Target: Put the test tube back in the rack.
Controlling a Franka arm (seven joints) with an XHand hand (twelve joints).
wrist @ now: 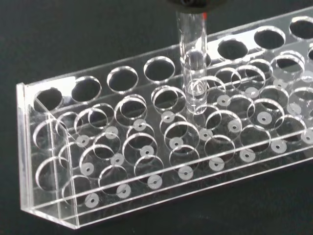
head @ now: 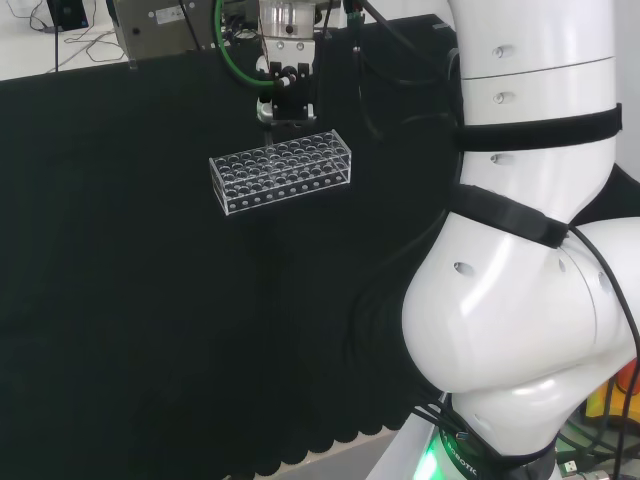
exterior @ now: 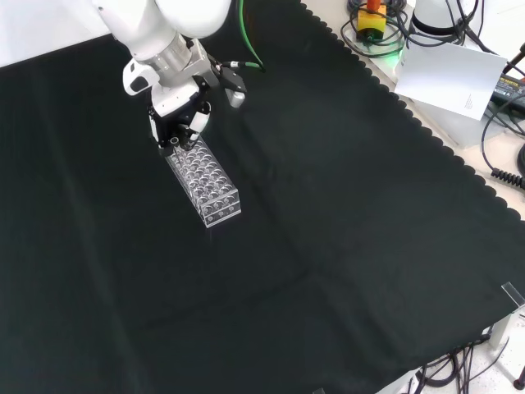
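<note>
In the front view, the black and white hand (exterior: 182, 123) hangs over the upper end of a clear plastic rack (exterior: 205, 182), a long box with rows of round holes, lying on the matte black cloth (exterior: 344, 213). Its fingers are curled around a thin clear test tube (wrist: 191, 58). In the wrist view, the smooth round tube stands upright with its lower end down through a hole in the rack's top plate, near the middle of a back row.
</note>
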